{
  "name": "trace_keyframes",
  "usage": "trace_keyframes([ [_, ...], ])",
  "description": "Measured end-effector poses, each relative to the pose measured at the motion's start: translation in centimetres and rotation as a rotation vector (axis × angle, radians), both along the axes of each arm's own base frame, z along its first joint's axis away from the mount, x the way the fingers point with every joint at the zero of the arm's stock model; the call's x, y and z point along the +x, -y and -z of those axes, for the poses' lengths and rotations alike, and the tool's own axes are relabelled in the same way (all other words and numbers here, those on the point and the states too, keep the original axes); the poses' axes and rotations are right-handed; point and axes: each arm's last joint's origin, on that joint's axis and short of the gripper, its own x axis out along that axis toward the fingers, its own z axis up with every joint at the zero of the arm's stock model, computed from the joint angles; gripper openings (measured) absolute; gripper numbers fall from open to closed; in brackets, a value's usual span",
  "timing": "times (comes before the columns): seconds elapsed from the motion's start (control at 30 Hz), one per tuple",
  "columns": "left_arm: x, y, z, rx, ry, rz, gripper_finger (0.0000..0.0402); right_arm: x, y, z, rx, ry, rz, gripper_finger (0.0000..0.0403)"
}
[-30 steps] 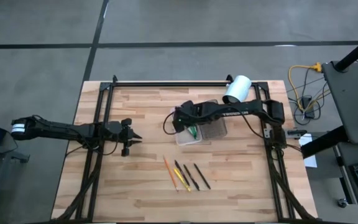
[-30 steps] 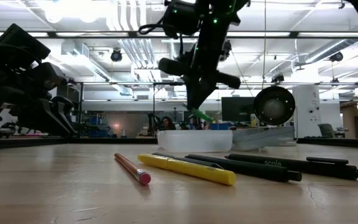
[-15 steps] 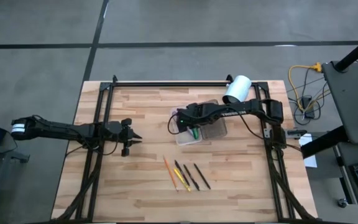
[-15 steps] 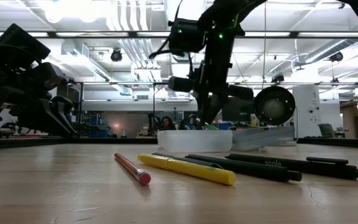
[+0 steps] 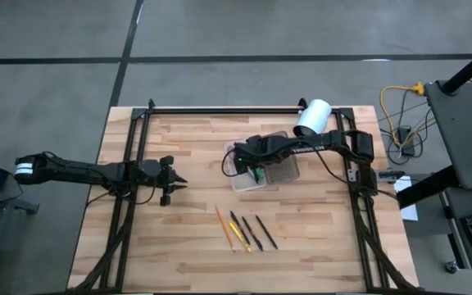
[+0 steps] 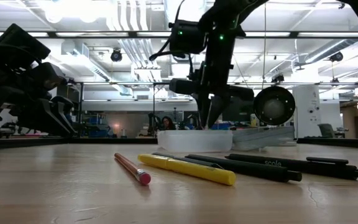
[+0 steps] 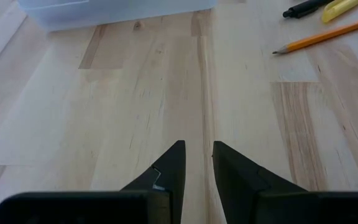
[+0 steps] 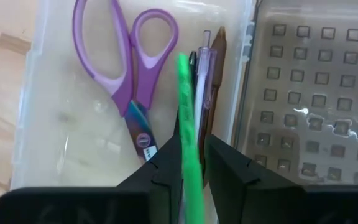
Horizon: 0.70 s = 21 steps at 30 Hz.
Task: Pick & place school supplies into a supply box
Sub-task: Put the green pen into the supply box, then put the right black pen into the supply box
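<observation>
On the near table lay an orange pencil (image 5: pixel 222 224), a yellow pen (image 5: pixel 237 236) and three dark pens (image 5: pixel 258 232), side by side; beyond them stood the box (image 5: pixel 238 181), tray beside its ribbed lid (image 8: pixel 309 112); the right gripper (image 8: pixel 193 163) hung over the tray, fingers narrowly parted with a green pen (image 8: pixel 190 155) between them, whether gripped I cannot tell; in the tray lay purple scissors (image 8: pixel 129 81) and more pens (image 8: pixel 209 68); the left gripper (image 7: pixel 197 163) waited well apart, fingers narrowly parted and empty; farthest stood a white cylinder (image 5: pixel 312 117).
</observation>
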Motion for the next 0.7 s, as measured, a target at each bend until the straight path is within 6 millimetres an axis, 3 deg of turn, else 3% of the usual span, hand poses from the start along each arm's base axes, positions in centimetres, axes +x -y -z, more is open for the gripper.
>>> trace_keyframes([
  [0.37, 0.0, 0.0, 0.0, 0.000, 0.000, 0.001, 0.0067, 0.3, 0.0, -0.4, 0.002, 0.008, -0.038, 0.0088],
  [0.7, 0.0, 0.0, 0.0, 0.000, 0.000, 0.000, 0.0066, 0.8, -0.7, -1.6, 0.051, 0.047, -0.110, 0.0076],
])
